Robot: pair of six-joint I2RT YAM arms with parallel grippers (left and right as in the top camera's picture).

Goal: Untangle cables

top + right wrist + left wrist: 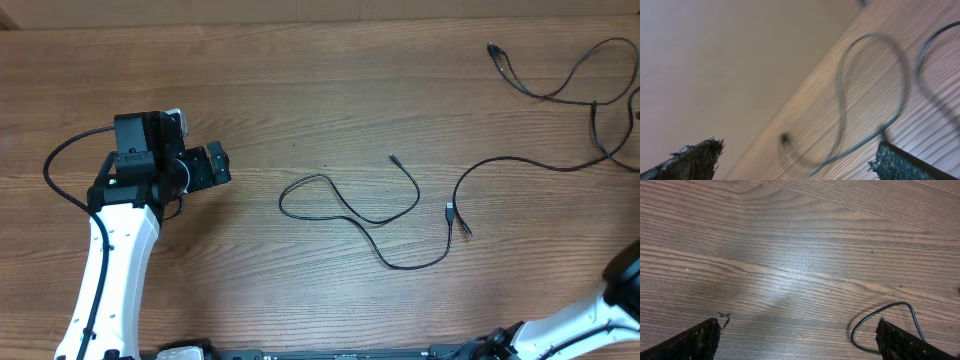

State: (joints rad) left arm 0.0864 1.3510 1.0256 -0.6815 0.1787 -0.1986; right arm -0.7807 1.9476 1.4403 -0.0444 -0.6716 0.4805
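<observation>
Thin black cables lie loose on the wooden table [300, 80]. One cable [282, 203] loops across the middle and ends in a silver-tipped plug [450, 211]. A second cable [520, 160] curves off to the right edge. A third cable [497, 55] lies at the far right corner. My left gripper [216, 166] is open, left of the middle loop and touching nothing. In the left wrist view the left gripper [797, 342] is open over bare wood, with a cable loop [860, 325] by its right finger. My right gripper [800, 160] is open above blurred cable loops [842, 100].
The left arm [110, 260] rises from the near left edge with its own thick wire [50, 170] arching beside it. Part of the right arm [610, 300] shows at the near right corner. The table's edge [805, 85] runs diagonally through the right wrist view.
</observation>
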